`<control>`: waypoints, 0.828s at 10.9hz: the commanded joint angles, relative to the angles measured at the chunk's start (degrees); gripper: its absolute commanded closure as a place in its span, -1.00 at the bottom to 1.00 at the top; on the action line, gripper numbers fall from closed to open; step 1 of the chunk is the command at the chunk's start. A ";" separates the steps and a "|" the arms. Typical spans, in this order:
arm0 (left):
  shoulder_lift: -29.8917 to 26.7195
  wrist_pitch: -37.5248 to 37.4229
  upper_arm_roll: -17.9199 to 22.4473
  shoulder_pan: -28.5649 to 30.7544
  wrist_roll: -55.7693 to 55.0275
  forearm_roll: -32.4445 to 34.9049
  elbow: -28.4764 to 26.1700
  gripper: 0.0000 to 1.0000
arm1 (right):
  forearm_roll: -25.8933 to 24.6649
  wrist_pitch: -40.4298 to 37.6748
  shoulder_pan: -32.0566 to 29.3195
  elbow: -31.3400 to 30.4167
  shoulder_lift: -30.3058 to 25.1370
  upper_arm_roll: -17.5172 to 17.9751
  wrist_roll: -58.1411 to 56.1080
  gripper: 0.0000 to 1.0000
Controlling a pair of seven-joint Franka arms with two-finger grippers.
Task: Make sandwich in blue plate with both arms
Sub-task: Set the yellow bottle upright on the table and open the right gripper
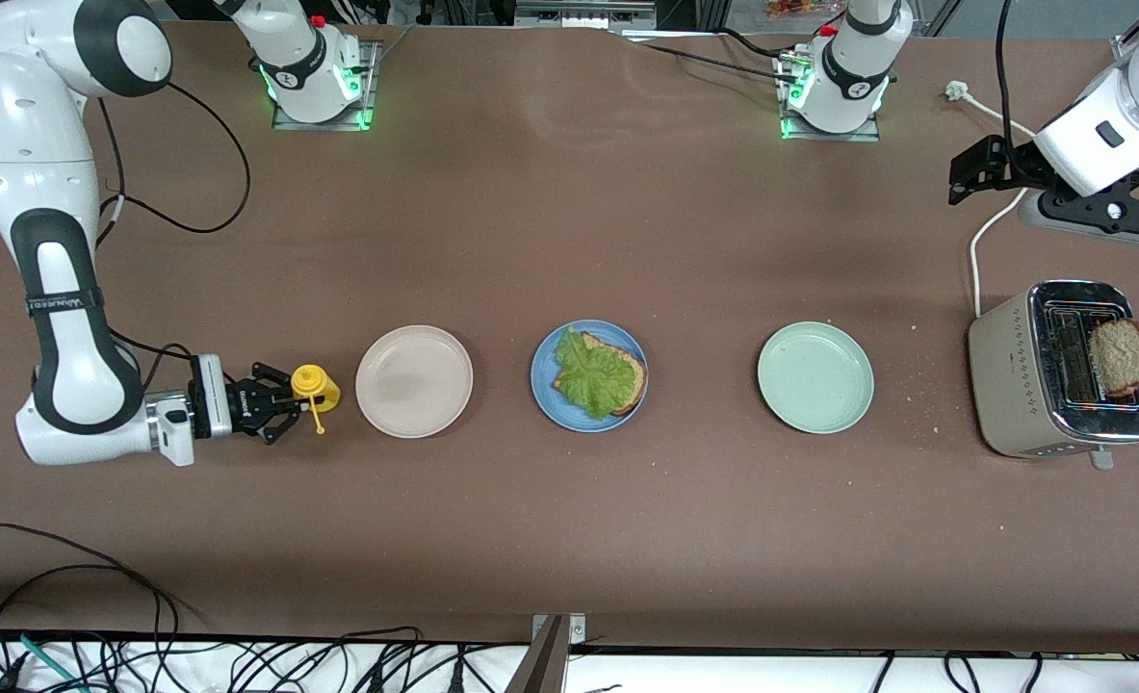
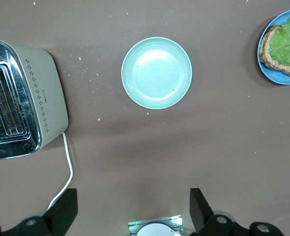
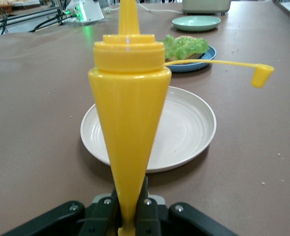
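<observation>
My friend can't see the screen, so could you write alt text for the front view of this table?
Three plates sit in a row: a beige-white plate, a blue plate holding bread topped with lettuce, and a pale green plate. The right hand is shut on a yellow squeeze bottle beside the beige-white plate; the left hand waits open above a toaster with a bread slice.

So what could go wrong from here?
The right pincer is shut on the yellow squeeze bottle, whose tethered cap hangs open: squeezing early could spill sauce on the beige plate. The second bread slice sits tilted in the toaster, so the open left pincer may fumble it.
</observation>
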 commanded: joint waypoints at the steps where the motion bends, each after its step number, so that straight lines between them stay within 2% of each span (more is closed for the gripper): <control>1: -0.38 -0.72 -0.20 0.07 -0.05 1.28 0.23 -1.00 | 1.43 -0.62 -4.53 0.18 3.85 5.30 -3.18 1.00; 2: -0.38 -0.72 -0.20 0.07 -0.05 1.28 0.23 -1.00 | 1.51 -0.61 -4.71 0.18 4.29 5.49 -3.28 0.91; 3: -0.38 -0.72 -0.20 0.07 -0.05 1.28 0.23 -1.00 | 1.95 -0.70 -4.98 0.18 4.99 5.58 -3.37 0.69; 5: -0.38 -0.72 -0.20 0.07 -0.05 1.28 0.23 -1.00 | 3.62 -0.53 -5.51 0.18 5.96 5.49 -5.46 0.05; 6: -0.38 -0.72 -0.20 0.07 -0.05 1.28 0.23 -1.00 | 3.97 -0.35 -5.94 0.27 6.05 5.49 -7.39 -0.99; 9: -0.38 -0.72 -0.20 0.07 -0.05 1.28 0.23 -1.00 | 5.47 -0.17 -6.12 0.97 6.05 5.49 -10.22 -1.00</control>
